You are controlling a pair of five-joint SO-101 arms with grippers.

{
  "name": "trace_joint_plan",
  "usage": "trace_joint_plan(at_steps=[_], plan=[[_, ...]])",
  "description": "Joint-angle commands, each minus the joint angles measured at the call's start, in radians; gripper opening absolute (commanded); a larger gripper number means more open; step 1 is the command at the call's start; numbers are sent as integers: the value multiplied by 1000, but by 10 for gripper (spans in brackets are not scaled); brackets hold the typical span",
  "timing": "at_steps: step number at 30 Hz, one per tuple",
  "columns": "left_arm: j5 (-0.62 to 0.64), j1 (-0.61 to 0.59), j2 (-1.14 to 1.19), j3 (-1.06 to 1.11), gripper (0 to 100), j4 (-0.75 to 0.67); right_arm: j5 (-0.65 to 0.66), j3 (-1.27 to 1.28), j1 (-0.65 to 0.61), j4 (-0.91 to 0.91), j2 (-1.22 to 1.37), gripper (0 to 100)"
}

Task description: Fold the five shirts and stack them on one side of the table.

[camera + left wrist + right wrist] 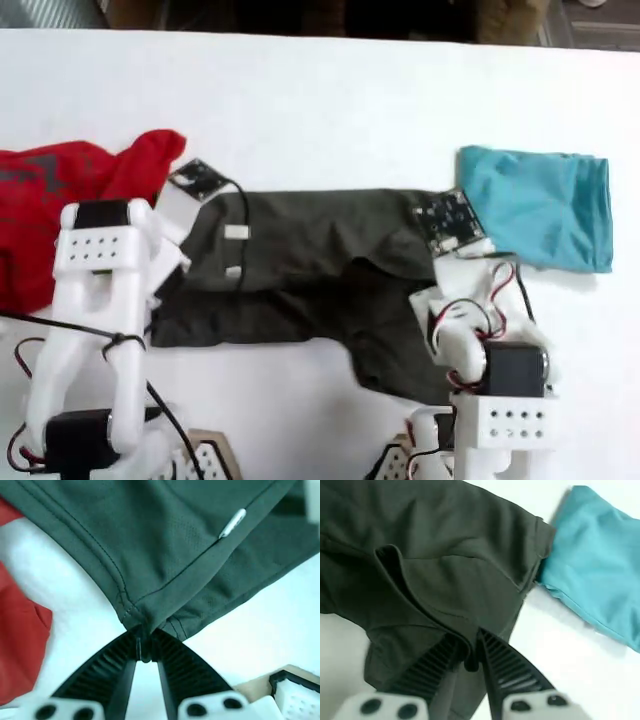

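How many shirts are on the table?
3: a red shirt at the left, a dark green shirt in the middle, a teal shirt at the right. More may be hidden.

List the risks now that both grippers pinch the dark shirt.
1. The left gripper bites only the tip of a hem corner of the dark shirt; a pull might slip it free.
2. The right gripper clamps a bunched ridge of cloth, so the fold may come out crooked.
3. The teal shirt lies against the dark shirt's edge and could be dragged along.
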Motion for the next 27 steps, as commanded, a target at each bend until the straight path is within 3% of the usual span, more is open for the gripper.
trace_joint_plan(at_steps=[1, 6, 20, 27], plan=[[-12, 3, -41, -2, 27, 26, 61, -3, 94, 24, -35, 20], [-40, 6, -41, 74, 27, -14, 124, 2, 177, 38, -35, 20], [-40, 6, -32, 305, 27, -241, 222, 94, 130, 79, -35, 20], [-40, -6, -41, 320, 27, -230, 250, 75, 133, 104, -41, 20]])
